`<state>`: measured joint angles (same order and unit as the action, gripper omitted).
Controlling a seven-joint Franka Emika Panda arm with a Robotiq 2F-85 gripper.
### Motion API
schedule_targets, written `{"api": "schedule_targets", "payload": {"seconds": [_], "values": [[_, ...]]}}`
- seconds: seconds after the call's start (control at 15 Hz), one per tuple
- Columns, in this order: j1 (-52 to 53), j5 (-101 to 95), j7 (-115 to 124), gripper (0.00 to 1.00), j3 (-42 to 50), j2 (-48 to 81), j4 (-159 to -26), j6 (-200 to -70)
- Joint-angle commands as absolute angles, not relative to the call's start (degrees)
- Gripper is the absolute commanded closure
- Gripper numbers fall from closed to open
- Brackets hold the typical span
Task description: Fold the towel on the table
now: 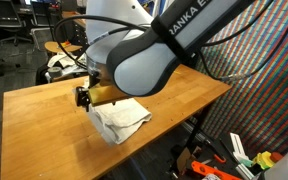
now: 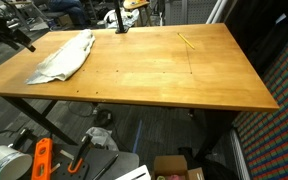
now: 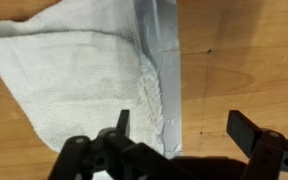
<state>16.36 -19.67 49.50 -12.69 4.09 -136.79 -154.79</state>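
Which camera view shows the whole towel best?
An exterior view shows the towel whole and unobstructed on the table. In an exterior view the arm hides part of the towel. The wrist view shows only a close-up part with the grey border.

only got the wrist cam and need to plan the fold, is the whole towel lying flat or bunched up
observer: Mostly flat, but folded over. In both exterior views the towel is folded over in fairly flat layers, with some wrinkles.
operator: how close is it to the edge
observer: Close. In an exterior view its near end stops a little short of the edge of the table.
operator: anything else on top i could hit
observer: One thing: a thin yellow stick, pencil-like, lies well away from the towel, toward the far side of the top in an exterior view.
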Motion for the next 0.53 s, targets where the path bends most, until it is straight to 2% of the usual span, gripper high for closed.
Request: {"api": "schedule_targets", "payload": {"seconds": [0.0, 0.47], "values": [[17.79, -30.64, 60.71, 0.00, -11.30, 9.11, -129.30, -146.56], [19.49, -20.11, 51.69, 0.00, -12.37, 17.57, -116.78, -123.14]]}}
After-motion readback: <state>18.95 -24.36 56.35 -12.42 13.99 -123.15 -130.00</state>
